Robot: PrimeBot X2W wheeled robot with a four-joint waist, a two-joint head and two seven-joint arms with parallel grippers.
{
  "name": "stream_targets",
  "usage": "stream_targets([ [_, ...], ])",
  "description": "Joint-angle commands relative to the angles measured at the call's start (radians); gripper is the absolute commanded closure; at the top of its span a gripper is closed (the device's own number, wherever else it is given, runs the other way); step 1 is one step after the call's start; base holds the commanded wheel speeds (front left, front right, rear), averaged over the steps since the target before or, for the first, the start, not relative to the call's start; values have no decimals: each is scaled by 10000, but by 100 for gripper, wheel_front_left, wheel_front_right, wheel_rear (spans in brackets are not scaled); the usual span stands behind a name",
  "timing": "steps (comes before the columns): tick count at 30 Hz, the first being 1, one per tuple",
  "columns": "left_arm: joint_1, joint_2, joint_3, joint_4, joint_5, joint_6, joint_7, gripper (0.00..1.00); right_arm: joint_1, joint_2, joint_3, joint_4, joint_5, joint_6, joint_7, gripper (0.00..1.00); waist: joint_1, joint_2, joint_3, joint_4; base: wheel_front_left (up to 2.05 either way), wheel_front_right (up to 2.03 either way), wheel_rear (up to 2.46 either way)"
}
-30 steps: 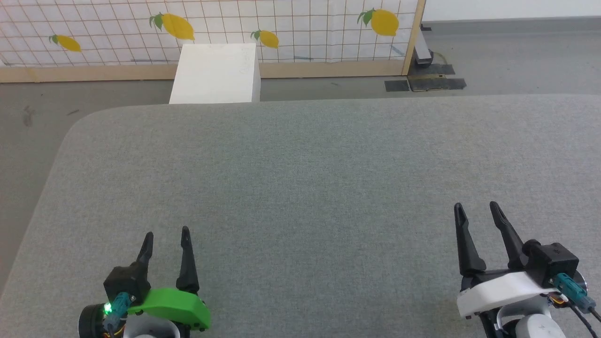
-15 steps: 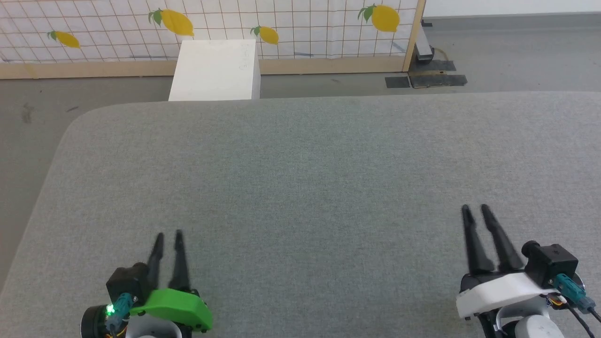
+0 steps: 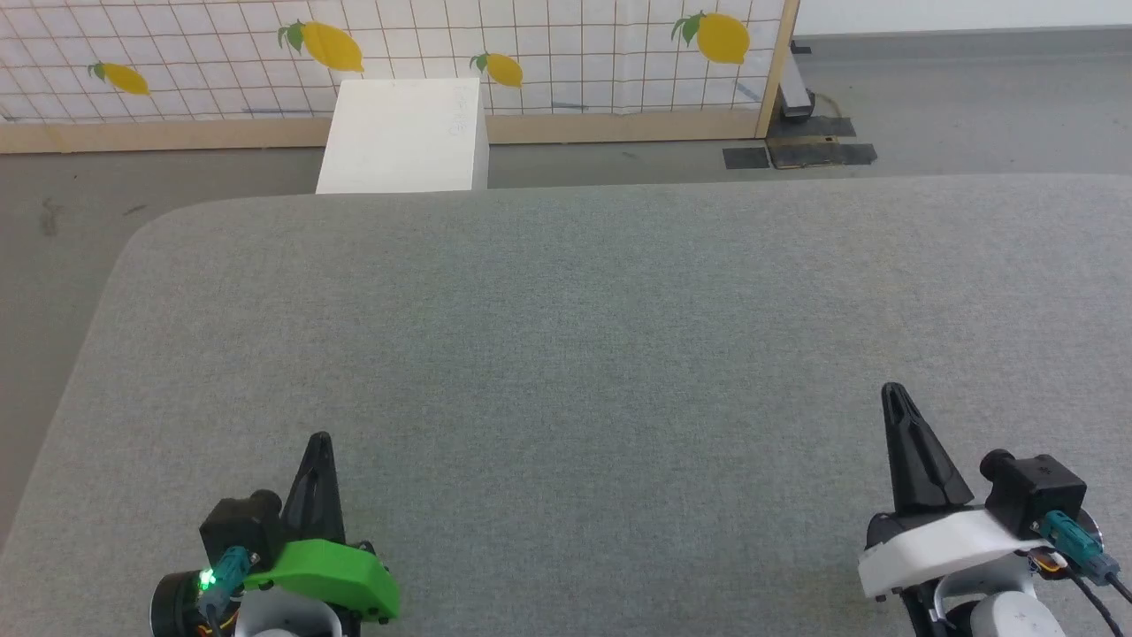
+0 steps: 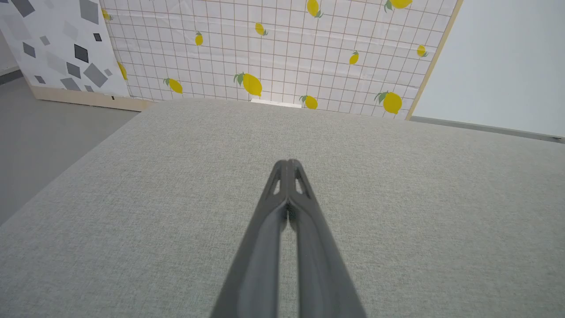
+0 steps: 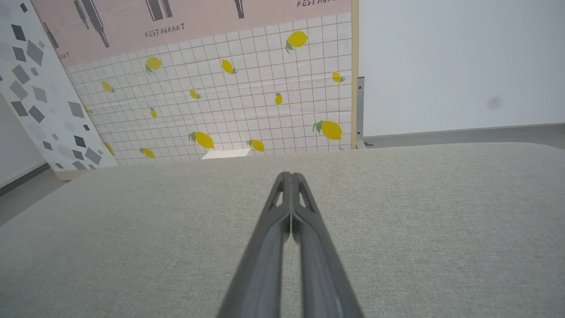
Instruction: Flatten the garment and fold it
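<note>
The left gripper [image 3: 319, 440], with a green housing, is over the near left part of the wide grey fabric-covered table [image 3: 566, 310]. Its two dark fingers are pressed together and hold nothing. The right gripper [image 3: 893, 390], with a white housing, is over the near right part of the same table, also fully closed and empty. Where the garment lies I cannot tell; perhaps it is outside these views. As cloth, it should be light, soft and limp, so it will probably sag and wrinkle. I would pinch it at two corners of one edge, well apart, and pull it flat on the table.
</note>
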State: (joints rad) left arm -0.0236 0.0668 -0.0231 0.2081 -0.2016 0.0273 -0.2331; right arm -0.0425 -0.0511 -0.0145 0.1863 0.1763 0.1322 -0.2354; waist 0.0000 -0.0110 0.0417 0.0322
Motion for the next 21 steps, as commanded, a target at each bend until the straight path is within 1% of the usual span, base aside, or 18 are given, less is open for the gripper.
stream_targets([
  [1,27,-19,16,-91,175,-31,58,100,49,1,10,-89,-117,-2,91,100,0,13,-7,-5,0,0,0],
  [21,70,-49,60,-495,549,-80,520,100,125,3,37,-450,-452,-4,551,100,0,32,-90,-69,0,0,0],
])
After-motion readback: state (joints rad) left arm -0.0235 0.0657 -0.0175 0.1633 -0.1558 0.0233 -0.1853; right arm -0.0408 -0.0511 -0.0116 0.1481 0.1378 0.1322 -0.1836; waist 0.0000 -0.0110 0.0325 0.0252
